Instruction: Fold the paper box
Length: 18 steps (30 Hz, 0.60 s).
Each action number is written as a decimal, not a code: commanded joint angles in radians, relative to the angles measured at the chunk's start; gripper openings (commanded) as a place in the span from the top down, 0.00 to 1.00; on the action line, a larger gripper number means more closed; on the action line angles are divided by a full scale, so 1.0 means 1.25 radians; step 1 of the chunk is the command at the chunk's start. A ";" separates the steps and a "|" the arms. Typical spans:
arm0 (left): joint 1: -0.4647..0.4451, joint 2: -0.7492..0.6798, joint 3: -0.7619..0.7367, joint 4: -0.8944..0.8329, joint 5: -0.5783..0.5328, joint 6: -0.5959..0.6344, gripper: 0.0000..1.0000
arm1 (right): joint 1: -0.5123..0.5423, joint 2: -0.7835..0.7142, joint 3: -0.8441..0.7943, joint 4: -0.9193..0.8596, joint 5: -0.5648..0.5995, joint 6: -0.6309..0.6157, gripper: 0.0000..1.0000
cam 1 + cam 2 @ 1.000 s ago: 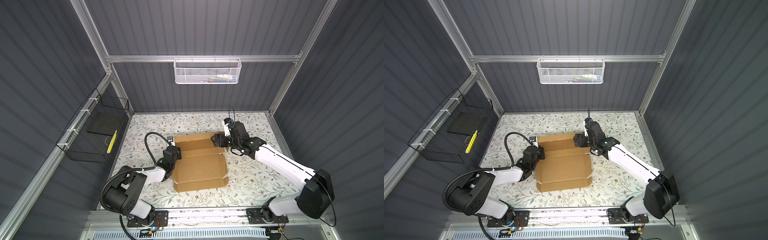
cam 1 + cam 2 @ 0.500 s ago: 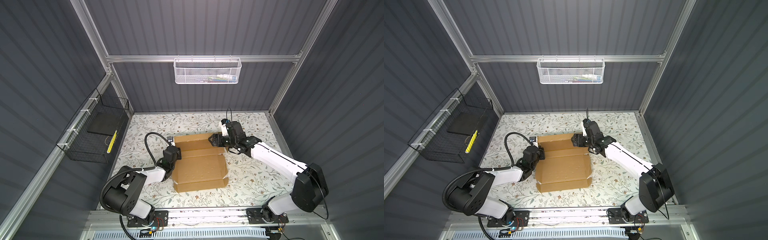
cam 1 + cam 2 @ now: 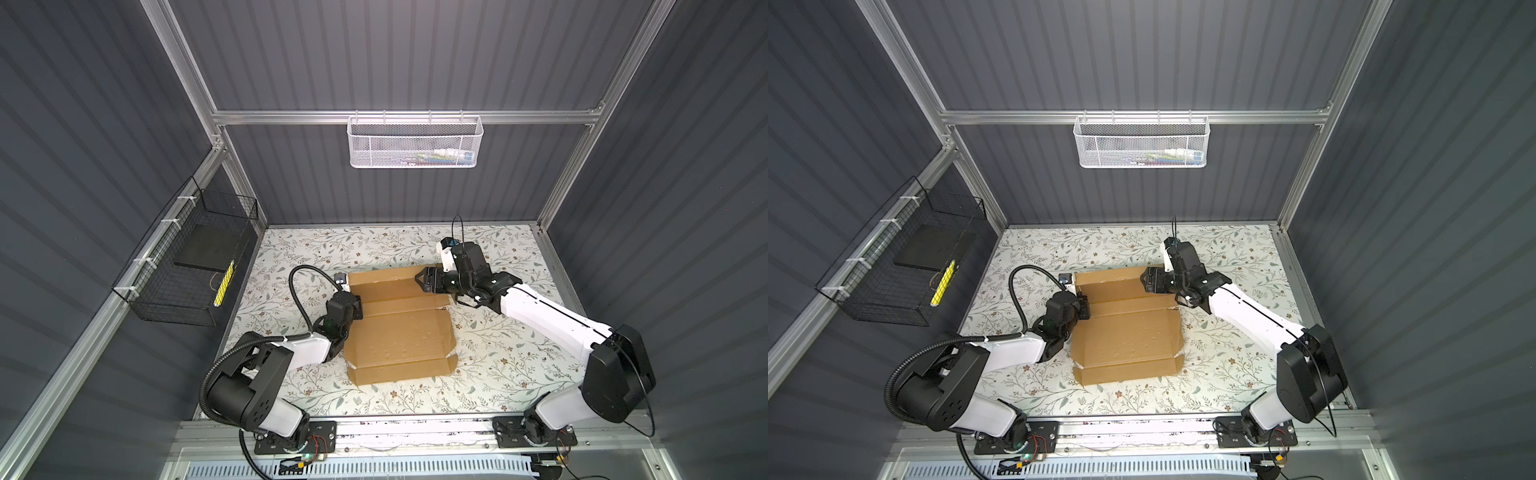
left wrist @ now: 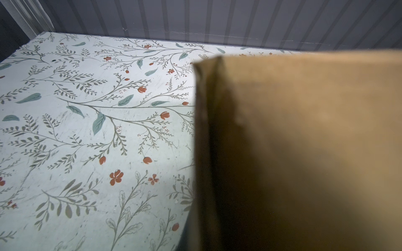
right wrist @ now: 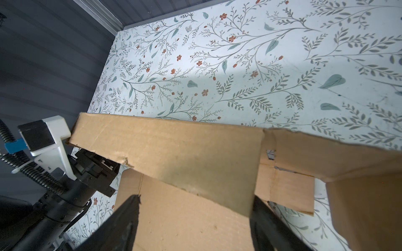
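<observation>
The paper box (image 3: 399,332) (image 3: 1125,336) is a brown cardboard sheet lying partly folded in the middle of the floral table, its back panel (image 5: 185,152) tilted up. My right gripper (image 3: 426,280) (image 3: 1150,281) (image 5: 195,219) stands open at the panel's right end. Its dark fingers (image 5: 126,221) straddle that panel's lower corner above the box floor. My left gripper (image 3: 353,308) (image 3: 1082,308) is pressed against the box's left edge and is shut. Blurred cardboard (image 4: 304,130) hides its fingers in the left wrist view, so I cannot tell whether cardboard is pinched.
A white mesh basket (image 3: 415,143) hangs on the back wall. On the left wall hangs a black wire basket (image 3: 187,266) with a black slab (image 3: 208,249) inside. Floral tabletop (image 3: 498,365) surrounds the box, and grey walls close in three sides.
My right gripper has shifted a little to the left along the raised back panel and its jaws have narrowed slightly. The left arm and the box have stayed put.
</observation>
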 commanded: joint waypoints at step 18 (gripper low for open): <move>0.001 -0.035 0.128 -0.253 -0.013 -0.084 1.00 | -0.003 -0.092 -0.154 0.046 0.036 -0.031 0.16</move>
